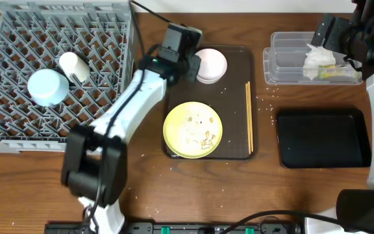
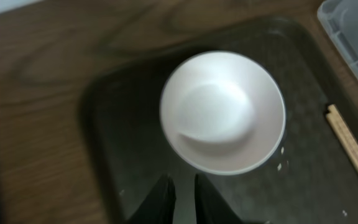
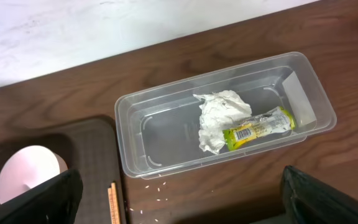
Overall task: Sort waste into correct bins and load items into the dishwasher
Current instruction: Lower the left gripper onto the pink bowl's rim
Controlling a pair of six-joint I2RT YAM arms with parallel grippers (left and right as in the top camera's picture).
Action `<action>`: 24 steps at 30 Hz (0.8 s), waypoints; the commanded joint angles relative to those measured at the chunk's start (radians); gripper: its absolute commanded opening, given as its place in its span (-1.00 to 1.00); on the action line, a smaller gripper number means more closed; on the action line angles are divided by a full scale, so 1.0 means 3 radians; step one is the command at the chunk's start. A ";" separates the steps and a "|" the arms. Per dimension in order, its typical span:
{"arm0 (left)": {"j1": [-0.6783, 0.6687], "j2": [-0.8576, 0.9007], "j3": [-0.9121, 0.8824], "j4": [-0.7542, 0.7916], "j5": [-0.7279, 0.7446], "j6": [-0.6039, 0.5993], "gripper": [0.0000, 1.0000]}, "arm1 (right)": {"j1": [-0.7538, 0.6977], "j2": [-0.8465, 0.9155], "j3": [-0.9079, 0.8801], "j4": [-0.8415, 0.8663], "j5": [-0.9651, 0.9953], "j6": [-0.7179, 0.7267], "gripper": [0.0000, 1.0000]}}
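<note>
A white bowl (image 1: 211,65) (image 2: 222,112) sits at the back of the dark brown serving tray (image 1: 236,58), with my left gripper (image 1: 191,67) (image 2: 184,186) just left of it, fingers almost together and empty. The pale yellow plate (image 1: 193,129) holds rice scraps. The chopsticks (image 1: 249,117) (image 2: 353,149) lie along the tray's right side. The dish rack (image 1: 57,39) holds a light blue bowl (image 1: 47,86) and a small white cup (image 1: 75,66). The clear tub (image 1: 284,65) (image 3: 166,143) holds the tissue (image 3: 216,118) and wrapper (image 3: 257,129). My right gripper (image 1: 330,32) (image 3: 182,199) hovers by the tub, wide open, empty.
The glossy black tray (image 1: 322,138) lies in front of the clear tub at the right. Loose rice grains (image 3: 160,190) are scattered on the wooden table between the tub and the serving tray. The rack fills the back left.
</note>
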 commanded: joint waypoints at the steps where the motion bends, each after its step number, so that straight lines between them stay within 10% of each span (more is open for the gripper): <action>1: 0.0004 -0.0155 0.0024 -0.0088 -0.0080 0.0046 -0.71 | -0.0028 0.0000 0.0009 -0.0006 0.0009 -0.0024 0.98; 4: 0.0003 -0.0169 0.0024 0.0020 0.0144 0.0045 -0.66 | -0.0028 0.0000 0.0009 -0.0006 0.0009 -0.0024 0.98; 8: 0.0001 -0.0076 0.0024 0.0229 0.0526 0.0047 0.14 | -0.0028 0.0000 0.0009 -0.0006 0.0010 -0.0024 0.98; 12: -0.0019 0.0084 0.0023 0.0609 0.0565 0.0103 0.50 | -0.0028 0.0000 0.0009 -0.0006 0.0009 -0.0024 0.98; 24: -0.0338 0.0641 0.0024 0.0839 0.0562 0.0960 0.65 | -0.0028 0.0000 0.0009 -0.0006 0.0010 -0.0024 0.98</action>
